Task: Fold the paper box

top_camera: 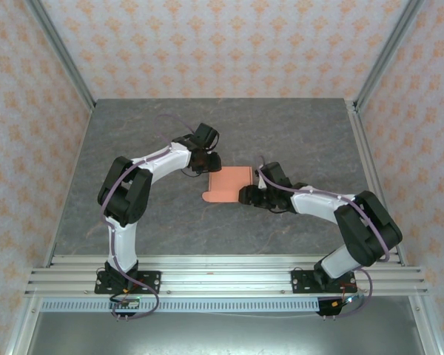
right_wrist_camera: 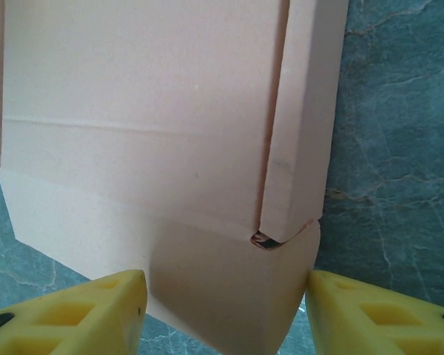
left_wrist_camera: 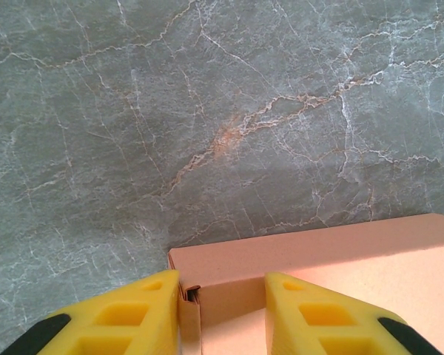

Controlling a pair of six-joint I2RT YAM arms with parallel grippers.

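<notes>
The paper box (top_camera: pixel 229 181) is salmon-orange card, partly folded, lying mid-table with a rounded tab (top_camera: pixel 209 197) sticking out at its near left. My left gripper (top_camera: pixel 207 161) is at its far left corner. In the left wrist view the left gripper (left_wrist_camera: pixel 222 285) is open and straddles the box (left_wrist_camera: pixel 340 251): one yellow finger (left_wrist_camera: pixel 133 310) touches the short side wall from outside, and the other is over the inside. My right gripper (top_camera: pixel 246 195) is at the near right edge. In the right wrist view it (right_wrist_camera: pixel 226 285) is open around a loose flap (right_wrist_camera: pixel 222 310) of the box (right_wrist_camera: pixel 133 111).
The grey marbled table (top_camera: pixel 296 140) runs wide on all sides of the box. Aluminium rails (top_camera: pixel 222 272) carry both arm bases at the near edge. Slanted frame posts and patterned walls close in the left, right and back.
</notes>
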